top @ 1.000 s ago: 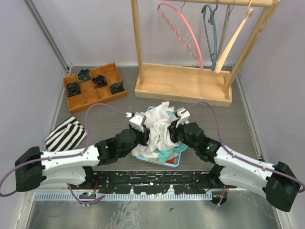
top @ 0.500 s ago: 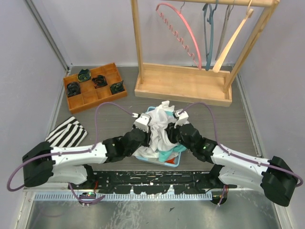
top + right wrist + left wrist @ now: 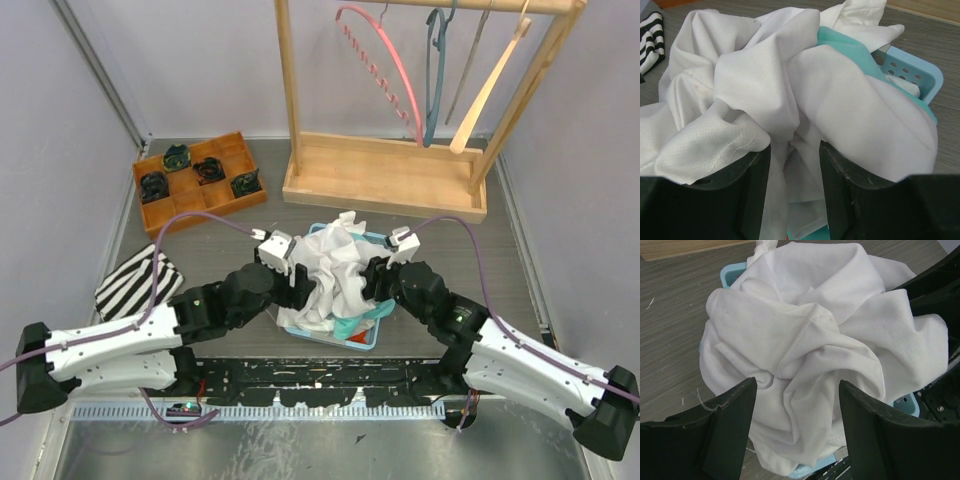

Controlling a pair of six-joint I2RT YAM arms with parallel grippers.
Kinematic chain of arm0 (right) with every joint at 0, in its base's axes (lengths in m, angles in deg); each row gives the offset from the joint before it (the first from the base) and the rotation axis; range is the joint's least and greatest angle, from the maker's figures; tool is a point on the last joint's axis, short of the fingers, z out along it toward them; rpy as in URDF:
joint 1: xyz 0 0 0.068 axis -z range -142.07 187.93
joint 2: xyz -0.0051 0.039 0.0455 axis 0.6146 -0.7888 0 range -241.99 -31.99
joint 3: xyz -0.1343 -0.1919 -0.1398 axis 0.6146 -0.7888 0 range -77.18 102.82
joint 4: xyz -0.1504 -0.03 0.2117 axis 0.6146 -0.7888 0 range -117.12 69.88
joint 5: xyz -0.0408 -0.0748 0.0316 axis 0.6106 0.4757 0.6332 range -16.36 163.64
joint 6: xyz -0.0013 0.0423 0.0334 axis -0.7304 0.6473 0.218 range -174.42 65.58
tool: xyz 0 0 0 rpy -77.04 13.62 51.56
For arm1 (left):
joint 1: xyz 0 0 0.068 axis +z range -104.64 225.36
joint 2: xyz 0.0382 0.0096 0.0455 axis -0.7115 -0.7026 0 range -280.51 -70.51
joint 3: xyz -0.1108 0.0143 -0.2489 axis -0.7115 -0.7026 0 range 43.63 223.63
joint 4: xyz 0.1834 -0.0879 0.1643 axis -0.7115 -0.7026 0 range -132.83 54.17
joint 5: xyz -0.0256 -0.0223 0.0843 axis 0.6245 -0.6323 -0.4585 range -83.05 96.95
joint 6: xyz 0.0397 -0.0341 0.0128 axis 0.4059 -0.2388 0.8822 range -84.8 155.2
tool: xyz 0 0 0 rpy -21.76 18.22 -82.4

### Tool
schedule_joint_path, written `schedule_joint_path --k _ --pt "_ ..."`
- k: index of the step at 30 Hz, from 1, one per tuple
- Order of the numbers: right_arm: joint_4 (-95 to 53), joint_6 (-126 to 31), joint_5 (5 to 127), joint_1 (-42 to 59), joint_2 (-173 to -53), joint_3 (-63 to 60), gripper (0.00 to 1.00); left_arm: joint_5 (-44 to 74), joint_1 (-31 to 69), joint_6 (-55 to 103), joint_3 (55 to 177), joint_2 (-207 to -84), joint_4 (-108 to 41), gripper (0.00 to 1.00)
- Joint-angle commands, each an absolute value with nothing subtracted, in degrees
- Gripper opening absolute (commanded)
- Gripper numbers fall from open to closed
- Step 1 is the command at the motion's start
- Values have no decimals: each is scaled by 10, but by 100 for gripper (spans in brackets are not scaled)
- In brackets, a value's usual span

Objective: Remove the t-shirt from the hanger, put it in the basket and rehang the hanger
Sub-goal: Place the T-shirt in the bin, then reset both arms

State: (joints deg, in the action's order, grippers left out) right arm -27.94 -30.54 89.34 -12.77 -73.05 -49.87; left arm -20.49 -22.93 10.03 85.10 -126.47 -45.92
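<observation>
Between your left gripper (image 3: 797, 390) and right gripper (image 3: 792, 150), the white t-shirt (image 3: 335, 270) sits heaped in the blue basket (image 3: 912, 70), on no hanger. Left jaws gape wide; right jaws stand parted around a loose fold, so the basket alone bears it.

- Plain pale lavender walls (image 3: 200, 60) close in the back and both sides.
- The table (image 3: 510, 250) has a grey wood-grain top.
- A pale wooden rack (image 3: 385, 185) stands on the table at the back.
- A brown compartment tray (image 3: 190, 207) lies back left.
- A metal strip (image 3: 300, 450) runs along the near edge.
- The light is even and soft.
</observation>
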Motion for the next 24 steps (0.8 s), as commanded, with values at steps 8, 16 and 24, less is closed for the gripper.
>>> schedule_joint_path --k 8,16,24 --pt "-390 -323 933 -130 -620 -435 52 -185 -231 122 859 -1092 -558 74" --pt "-418 -293 1047 -130 -531 -434 65 -268 -231 114 806 -1002 -549 98" --pt "-504 -214 1209 -130 -457 -442 98 -343 -232 100 733 -921 -515 98"
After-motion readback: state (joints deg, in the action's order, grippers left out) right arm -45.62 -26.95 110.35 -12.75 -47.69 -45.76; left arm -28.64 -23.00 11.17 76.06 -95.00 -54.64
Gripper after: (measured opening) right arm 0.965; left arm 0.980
